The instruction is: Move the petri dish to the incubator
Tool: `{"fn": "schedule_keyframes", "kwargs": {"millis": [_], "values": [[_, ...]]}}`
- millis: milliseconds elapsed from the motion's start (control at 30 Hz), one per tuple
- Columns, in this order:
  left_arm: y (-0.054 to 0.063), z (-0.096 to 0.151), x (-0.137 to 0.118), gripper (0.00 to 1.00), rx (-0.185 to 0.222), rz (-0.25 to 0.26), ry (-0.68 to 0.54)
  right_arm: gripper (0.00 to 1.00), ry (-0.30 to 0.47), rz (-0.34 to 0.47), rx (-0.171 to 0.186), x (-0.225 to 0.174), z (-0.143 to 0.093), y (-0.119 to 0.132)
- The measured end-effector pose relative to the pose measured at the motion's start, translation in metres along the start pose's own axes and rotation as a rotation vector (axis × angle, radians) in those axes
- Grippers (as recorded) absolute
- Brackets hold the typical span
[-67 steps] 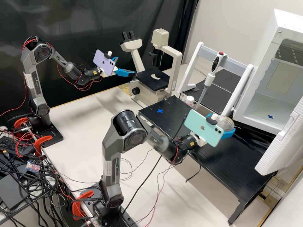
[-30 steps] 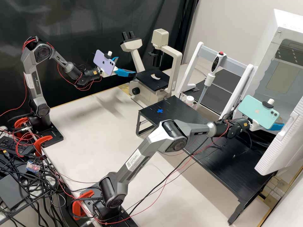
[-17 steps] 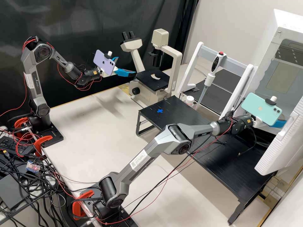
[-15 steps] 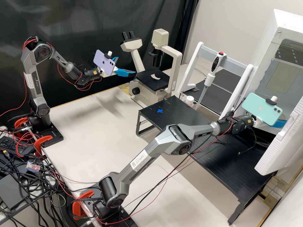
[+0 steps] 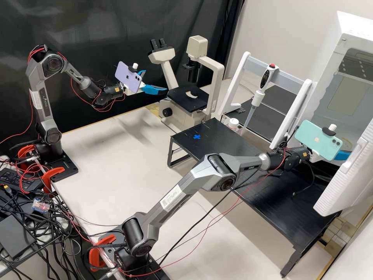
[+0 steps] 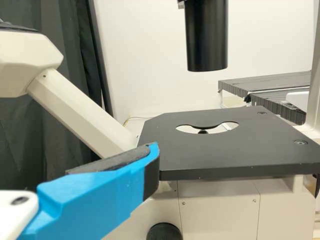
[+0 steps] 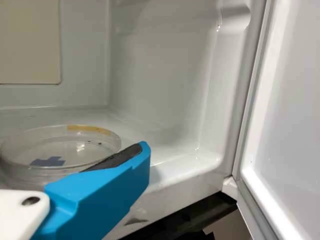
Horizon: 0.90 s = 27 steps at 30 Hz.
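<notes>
In the high view my right gripper (image 5: 342,156) is at the mouth of the white incubator (image 5: 351,34), partly behind a mint phone. The right wrist view has the clear round petri dish (image 7: 55,142) flat on the incubator (image 7: 160,80) floor, a blue mark (image 7: 47,161) seen through it. Beside the dish's near edge is one finger of my right gripper (image 7: 107,192), spread to the side; its partner is out of sight. My left gripper (image 5: 155,82) stands open and empty before the microscope in the high view; one finger of this left gripper (image 6: 100,192) shows up close.
The incubator door (image 5: 345,175) hangs open close beside the right gripper. The microscope stage (image 6: 240,150) is just past the left gripper. A pipette on its stand (image 5: 264,83) and a small white-capped bottle (image 5: 233,123) are behind the black platform (image 5: 210,134).
My right arm has swung from over the platform to the incubator, carrying the dish in. Over the last half second its gripper has drawn back slightly and lower. The left arm has kept still.
</notes>
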Motion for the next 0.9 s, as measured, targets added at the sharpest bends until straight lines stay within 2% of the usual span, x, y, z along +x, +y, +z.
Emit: {"fn": "schedule_keyframes", "kwargs": {"millis": [267, 533, 667, 767, 900], "values": [[0.000, 0.000, 0.000, 1.00, 0.000, 0.000, 0.000, 1.00, -0.004, 0.043, -0.006, -0.037, 0.011, 0.012], [0.000, 0.000, 0.000, 1.00, 0.000, 0.000, 0.000, 1.00, 0.017, 0.099, 0.016, -0.090, 0.026, 0.022], [0.000, 0.000, 0.000, 1.00, 0.000, 0.000, 0.000, 1.00, 0.030, 0.102, 0.029, -0.126, 0.034, 0.018], [0.000, 0.000, 0.000, 1.00, 0.000, 0.000, 0.000, 1.00, 0.070, 0.109, 0.040, -0.155, 0.034, 0.015], [0.000, 0.000, 0.000, 1.00, 0.000, 0.000, 0.000, 1.00, 0.205, 0.137, 0.065, -0.210, 0.018, 0.011]]}}
